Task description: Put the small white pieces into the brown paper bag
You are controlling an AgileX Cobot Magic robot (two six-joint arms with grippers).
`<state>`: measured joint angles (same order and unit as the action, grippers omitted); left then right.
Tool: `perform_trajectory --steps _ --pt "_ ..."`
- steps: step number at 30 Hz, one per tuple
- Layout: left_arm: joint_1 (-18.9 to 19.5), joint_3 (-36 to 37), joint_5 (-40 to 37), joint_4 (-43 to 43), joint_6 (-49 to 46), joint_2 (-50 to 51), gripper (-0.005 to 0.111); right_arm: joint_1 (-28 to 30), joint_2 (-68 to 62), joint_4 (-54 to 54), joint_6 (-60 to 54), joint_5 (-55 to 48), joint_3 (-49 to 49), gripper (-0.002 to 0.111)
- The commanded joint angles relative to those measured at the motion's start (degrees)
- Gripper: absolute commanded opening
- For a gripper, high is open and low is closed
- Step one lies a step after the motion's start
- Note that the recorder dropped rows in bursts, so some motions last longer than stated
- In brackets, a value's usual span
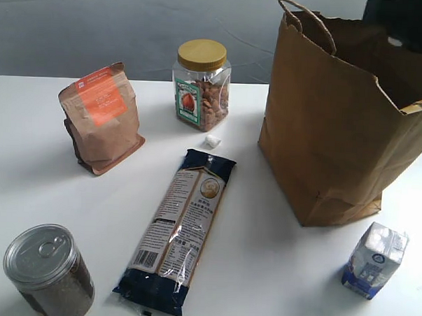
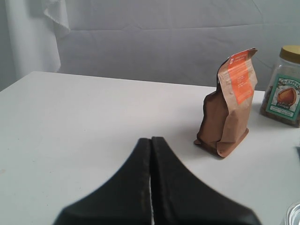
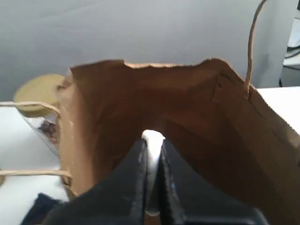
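The tall brown paper bag [image 1: 331, 135] stands open at the right of the table. My right gripper [image 3: 152, 146] hangs over the bag's mouth [image 3: 187, 117], shut on one small white piece [image 3: 153, 137] that pokes out past the fingertips. In the exterior view that arm shows only as a dark shape [image 1: 403, 16] behind the bag's rim. Another small white piece [image 1: 212, 140] lies on the table just in front of the jar. No other white piece shows. My left gripper [image 2: 151, 141] is shut with nothing in it, well above bare table, and is out of the exterior view.
A brown pouch with an orange label [image 1: 100, 118] stands at the left, beside a yellow-lidded jar of nuts [image 1: 201, 84]. A long noodle packet [image 1: 180, 226] lies mid-table. A tin can [image 1: 46, 270] sits front left, a blue-and-white carton [image 1: 376, 260] front right.
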<state>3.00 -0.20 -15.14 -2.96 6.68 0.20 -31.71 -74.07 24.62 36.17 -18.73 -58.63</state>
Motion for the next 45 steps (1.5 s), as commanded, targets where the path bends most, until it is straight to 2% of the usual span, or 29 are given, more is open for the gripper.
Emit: perform_trajectory --steps 1,4,6,14,17,22,27,30,34,39,45 --pt "-0.38 0.20 0.12 0.45 0.22 -0.20 0.000 0.31 -6.39 -0.24 -3.13 -6.87 -4.86 0.012" --pt "-0.38 0.20 0.12 0.45 0.22 -0.20 0.000 0.30 -6.28 -0.24 -3.18 -6.40 -5.13 0.037" --pt "-0.38 0.20 0.12 0.45 0.22 -0.20 0.000 0.30 -6.24 -0.24 -3.18 -6.28 -5.13 0.042" --pt "-0.38 0.20 0.12 0.45 0.22 -0.20 0.000 0.20 -2.17 -0.14 -3.18 -6.70 -5.13 0.042" --pt "-0.38 0.20 0.12 0.45 0.22 -0.20 0.000 -2.58 3.39 0.82 -3.18 -9.65 -5.13 0.042" --pt "-0.38 0.20 0.12 0.45 0.22 -0.20 0.000 -15.53 11.27 -0.38 -3.61 -19.12 -5.13 0.042" --pt "-0.38 0.20 0.12 0.45 0.22 -0.20 0.000 -27.88 11.61 -2.96 -1.64 -18.37 -3.04 0.042" --pt "-0.38 0.20 0.12 0.45 0.22 -0.20 0.000 -33.49 9.00 -2.80 1.86 -15.02 -1.33 0.042" --pt "-0.38 0.20 0.12 0.45 0.22 -0.20 0.000 -36.93 0.92 -2.80 4.25 -12.72 -1.18 0.042" --pt "-0.38 0.20 0.12 0.45 0.22 -0.20 0.000 -36.94 -11.06 -0.37 9.27 -10.03 -3.89 0.042" --pt "-0.38 0.20 0.12 0.45 0.22 -0.20 0.000 -36.83 -26.40 -0.16 9.59 -13.95 -17.60 0.042"
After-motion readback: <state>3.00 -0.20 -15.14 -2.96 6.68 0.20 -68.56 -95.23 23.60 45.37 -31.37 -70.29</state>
